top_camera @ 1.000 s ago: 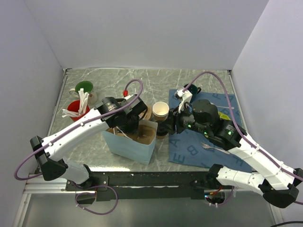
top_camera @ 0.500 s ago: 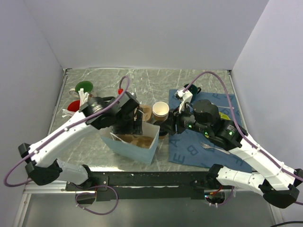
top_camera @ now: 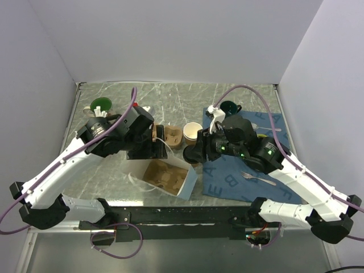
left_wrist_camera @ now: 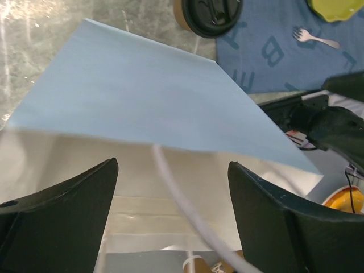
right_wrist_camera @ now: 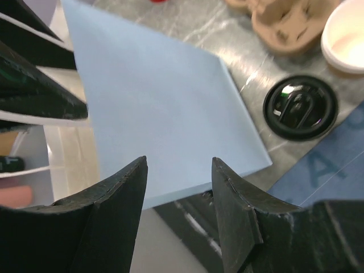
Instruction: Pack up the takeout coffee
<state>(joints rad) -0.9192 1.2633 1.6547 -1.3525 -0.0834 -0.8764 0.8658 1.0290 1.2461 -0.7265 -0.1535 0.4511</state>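
left wrist: black lid (left_wrist_camera: 211, 12) cropped | right wrist: paper cup (right_wrist_camera: 348, 34) cut off

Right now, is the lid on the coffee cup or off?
On. The black lid sits on the coffee cup beside the open paper cup, whose cream inside shows.

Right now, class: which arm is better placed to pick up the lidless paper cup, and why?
Right. The right gripper, open, hangs near the paper cup and black lid; the left gripper hovers over the blue bag, farther away.
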